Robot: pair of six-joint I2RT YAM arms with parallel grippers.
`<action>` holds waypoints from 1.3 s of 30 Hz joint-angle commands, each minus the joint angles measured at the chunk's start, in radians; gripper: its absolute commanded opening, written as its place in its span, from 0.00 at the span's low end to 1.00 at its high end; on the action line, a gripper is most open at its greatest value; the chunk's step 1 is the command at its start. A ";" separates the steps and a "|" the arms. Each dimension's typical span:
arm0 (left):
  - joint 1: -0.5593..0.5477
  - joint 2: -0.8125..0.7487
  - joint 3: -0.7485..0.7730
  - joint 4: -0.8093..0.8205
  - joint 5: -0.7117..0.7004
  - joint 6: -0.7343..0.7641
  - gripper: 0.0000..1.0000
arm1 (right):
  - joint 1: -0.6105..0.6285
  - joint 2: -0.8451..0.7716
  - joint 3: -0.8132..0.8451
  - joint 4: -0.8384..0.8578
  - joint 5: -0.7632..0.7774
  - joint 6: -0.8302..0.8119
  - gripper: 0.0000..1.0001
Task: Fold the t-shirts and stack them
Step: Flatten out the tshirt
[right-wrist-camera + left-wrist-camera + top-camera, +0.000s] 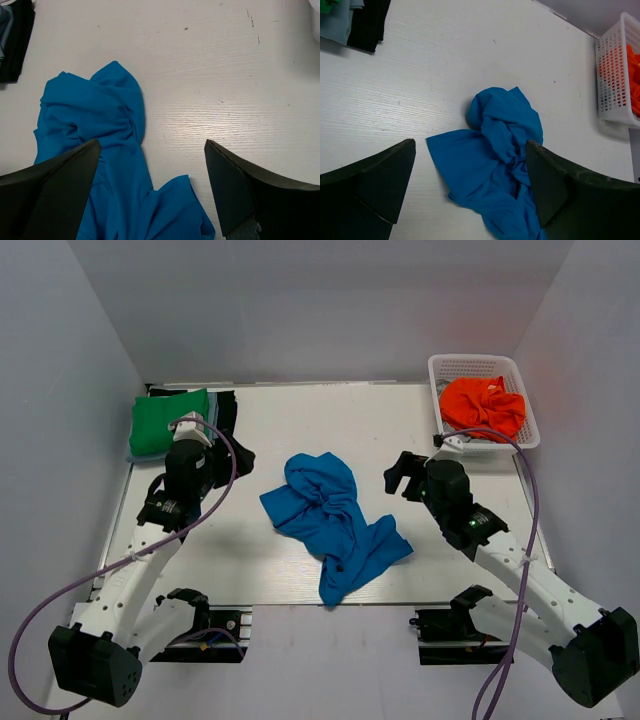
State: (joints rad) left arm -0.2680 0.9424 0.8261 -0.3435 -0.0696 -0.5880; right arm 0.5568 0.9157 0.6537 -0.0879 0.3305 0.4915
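Folding of the blue t-shirt has not begun, as I judge it. The left gripper (pixel 470 167) and right gripper (pixel 152 167) both hold their fingers wide apart, with nothing gripped. The blue t-shirt (pixel 335 525) lies crumpled between the two pairs of fingers, just ahead of each and untouched, twisted into a bunch along its middle. The next move calls for pinching two edges and spreading it flat. Beyond the left fingers the green t-shirt (pixel 168 422) rests on darker ones (pixel 226 410). Beyond the right, the orange t-shirt (pixel 484 406) fills the basket (pixel 470 363).
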 commanded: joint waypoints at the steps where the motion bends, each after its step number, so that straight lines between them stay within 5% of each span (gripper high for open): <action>1: 0.006 -0.030 -0.001 -0.021 0.039 0.008 1.00 | 0.000 -0.032 0.003 0.016 0.002 0.010 0.90; 10: -0.014 0.004 -0.119 0.116 0.169 0.045 1.00 | 0.000 -0.071 -0.046 -0.041 0.133 0.135 0.90; 13: -0.014 0.082 -0.159 0.143 0.224 0.054 1.00 | -0.003 -0.071 -0.048 -0.029 -0.030 0.046 0.90; 24: -0.023 0.240 -0.274 0.175 0.275 0.071 1.00 | 0.000 -0.123 -0.092 -0.147 -0.079 0.019 0.90; 36: -0.105 0.603 -0.160 0.236 0.185 0.062 0.87 | 0.005 -0.066 -0.143 -0.173 -0.175 0.009 0.90; 39: -0.134 0.676 -0.121 0.236 0.162 0.051 0.75 | 0.003 -0.044 -0.161 -0.150 -0.192 -0.005 0.90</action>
State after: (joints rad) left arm -0.3801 1.5368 0.7048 -0.0605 0.1383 -0.5331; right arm 0.5568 0.8551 0.5095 -0.2653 0.1722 0.5110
